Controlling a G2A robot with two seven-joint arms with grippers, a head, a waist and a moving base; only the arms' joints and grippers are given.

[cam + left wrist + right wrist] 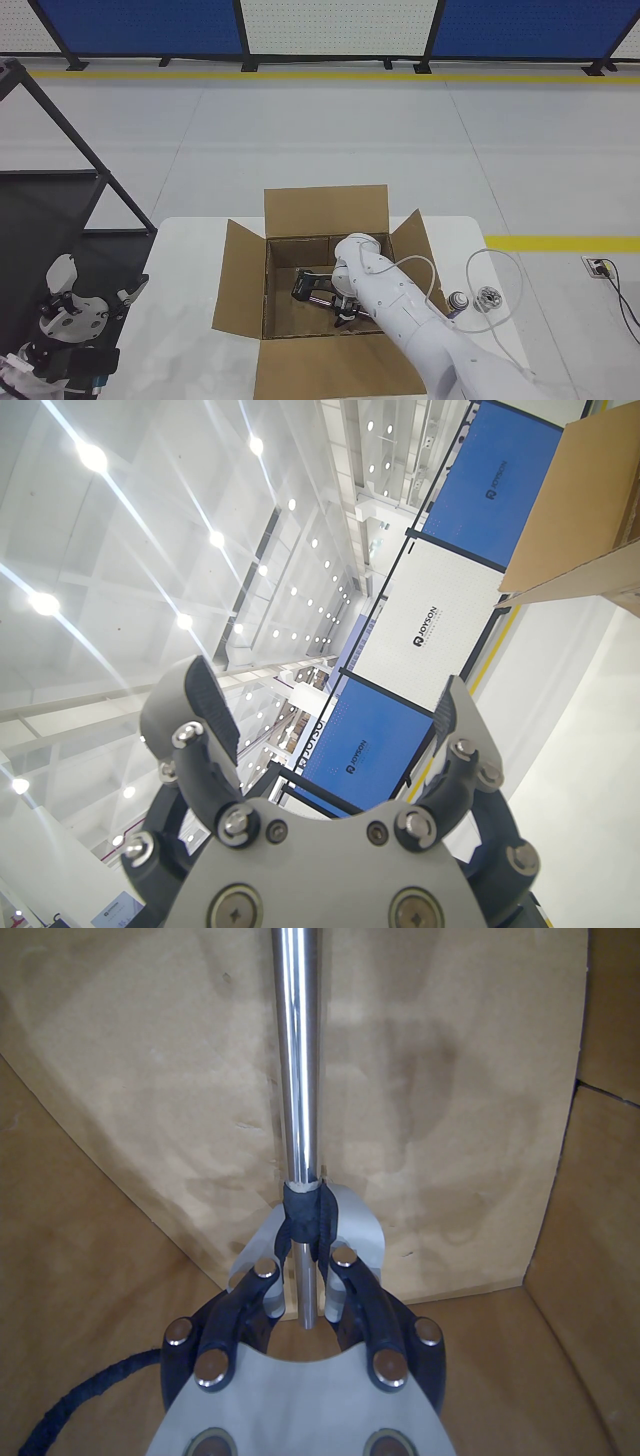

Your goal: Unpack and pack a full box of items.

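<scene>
Cardboard box: open, flaps spread, standing on the white desk. Right end effector: inside the box, clamped together on a shiny metal rod that runs toward a box wall. Left end effector: fingers apart, holding nothing, pointing toward the ceiling off the desk's left side; a small can stands near the box's right flap.

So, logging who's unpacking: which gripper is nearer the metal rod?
Right. The right gripper is clamped on the metal rod inside the box; the left gripper is open, well outside the box.
</scene>
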